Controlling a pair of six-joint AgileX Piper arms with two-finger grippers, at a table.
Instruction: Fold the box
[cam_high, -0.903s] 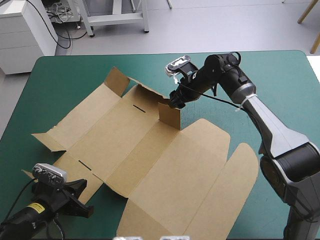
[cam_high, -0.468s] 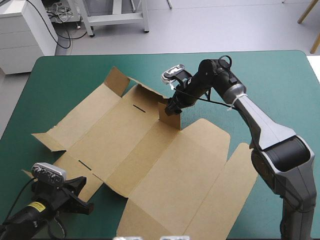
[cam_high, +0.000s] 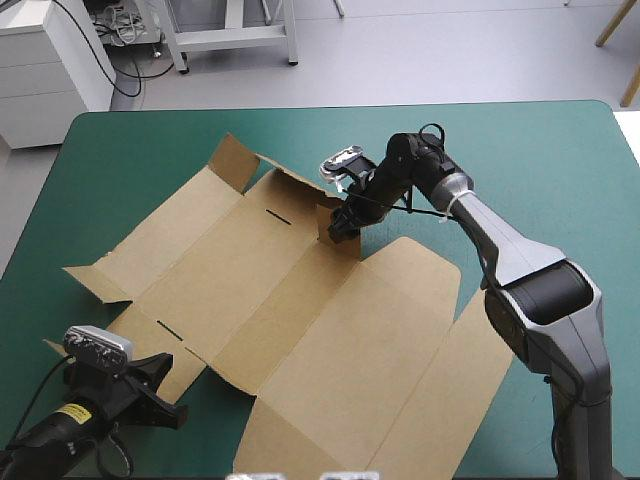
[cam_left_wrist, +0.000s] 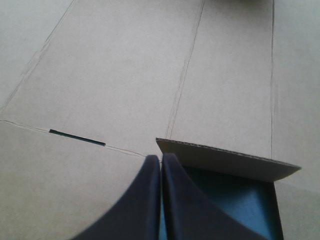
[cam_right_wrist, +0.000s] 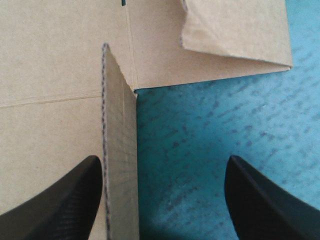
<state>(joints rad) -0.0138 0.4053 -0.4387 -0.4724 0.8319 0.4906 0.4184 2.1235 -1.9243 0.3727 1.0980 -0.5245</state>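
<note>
One brown box lies unfolded, mostly flat, across middle of teal-green table cover; two grippers in frame. Right gripper, fingers spread wide, has one upright flap between them on box's far side. Left gripper, fingers pressed together, points at box's near-left edge. Bare cover along far and right edges.

high view overhead, facing forward; both wrist views close, sharing box
</note>
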